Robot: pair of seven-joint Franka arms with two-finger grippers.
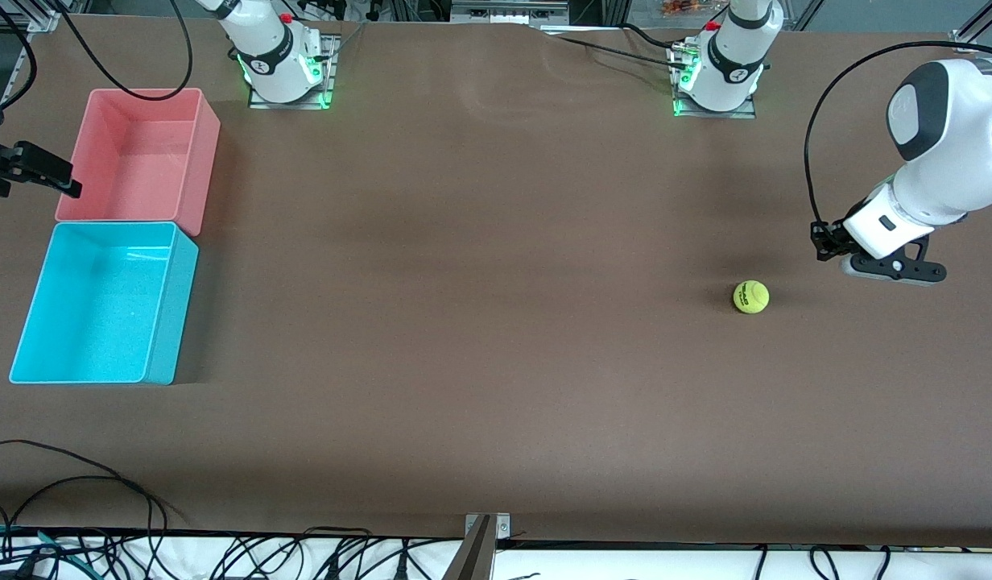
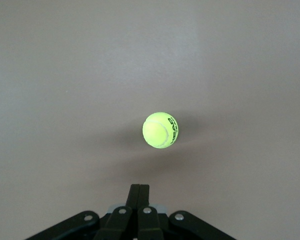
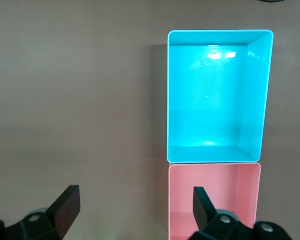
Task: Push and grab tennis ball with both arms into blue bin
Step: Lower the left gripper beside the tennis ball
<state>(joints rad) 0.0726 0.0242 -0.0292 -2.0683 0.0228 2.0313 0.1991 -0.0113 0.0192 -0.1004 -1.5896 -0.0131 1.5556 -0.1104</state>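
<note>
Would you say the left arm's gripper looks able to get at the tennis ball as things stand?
Probably yes: the left gripper, fingers shut, hangs close beside the tennis ball, with only bare table between them.

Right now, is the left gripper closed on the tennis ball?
No. The left gripper has its fingers shut together on nothing, and the tennis ball lies apart from it on the bare table.

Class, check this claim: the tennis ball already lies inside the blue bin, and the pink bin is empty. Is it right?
Not quite. The tennis ball lies on the bare table, toward the left arm's end, apart from the blue bin, as the front view shows. The pink bin is indeed empty.
</note>
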